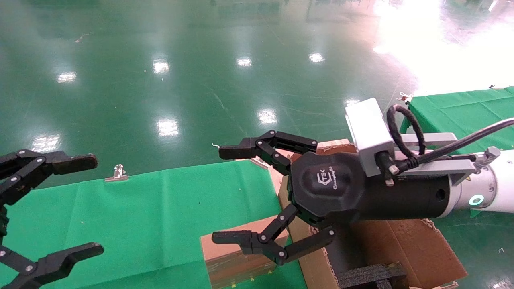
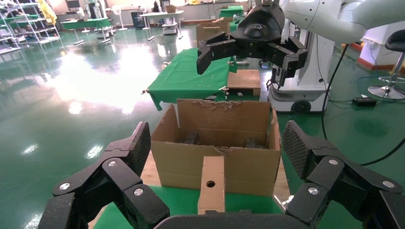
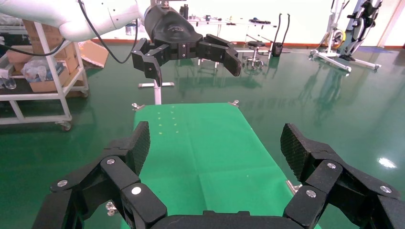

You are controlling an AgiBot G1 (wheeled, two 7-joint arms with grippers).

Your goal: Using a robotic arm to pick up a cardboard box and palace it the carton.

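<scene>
Though uncaught, cardboard box [image 1: 237,257] just below right claw [image 1: 235,196]

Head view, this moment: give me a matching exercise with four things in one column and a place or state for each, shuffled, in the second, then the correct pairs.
Things
1. right gripper
2. left gripper
3. cardboard box
4. carton

Places or states
A. at the table's left end, open and empty
B. lying on the green table cloth, against the carton's side
C. open, empty, above the box and the carton's edge
D. standing open with black foam inserts inside

Pairs: 1-C, 2-A, 3-B, 4-D
</scene>
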